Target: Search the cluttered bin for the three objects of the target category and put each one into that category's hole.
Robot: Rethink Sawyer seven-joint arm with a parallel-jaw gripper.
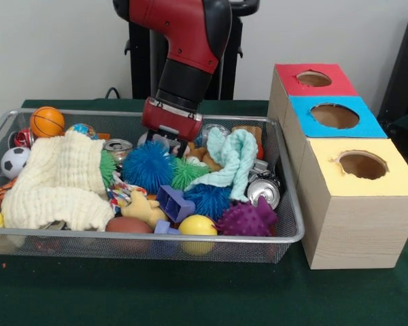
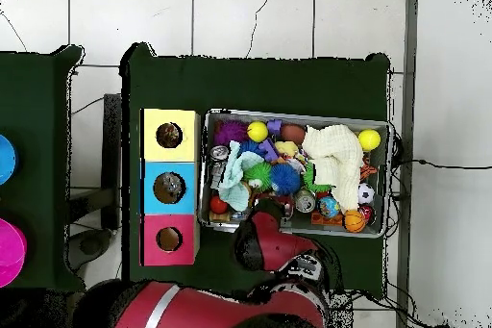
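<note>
The wire mesh bin (image 1: 294, 204) is full of toys and cloths; it also shows in the overhead view (image 2: 388, 182). My gripper (image 1: 168, 142) reaches down into the back middle of the bin, behind a blue spiky ball (image 1: 147, 166); its tip is hidden among the clutter. A blue globe-patterned ball peeks out at the back left beside an orange basketball (image 1: 47, 121). A patch of white, red and blue (image 1: 118, 195) shows between the cream cloth (image 1: 58, 180) and a yellow toy. The yellow-surround hole (image 1: 362, 164) tops the nearest wood-grain box, right of the bin.
Blue-surround hole (image 1: 334, 115) and red-surround hole (image 1: 313, 78) stand behind the yellow one. A mint cloth (image 1: 232, 161), cans (image 1: 263, 192), a purple spiky ball (image 1: 247, 220), yellow balls (image 1: 197, 226) and a soccer ball (image 1: 13, 161) crowd the bin.
</note>
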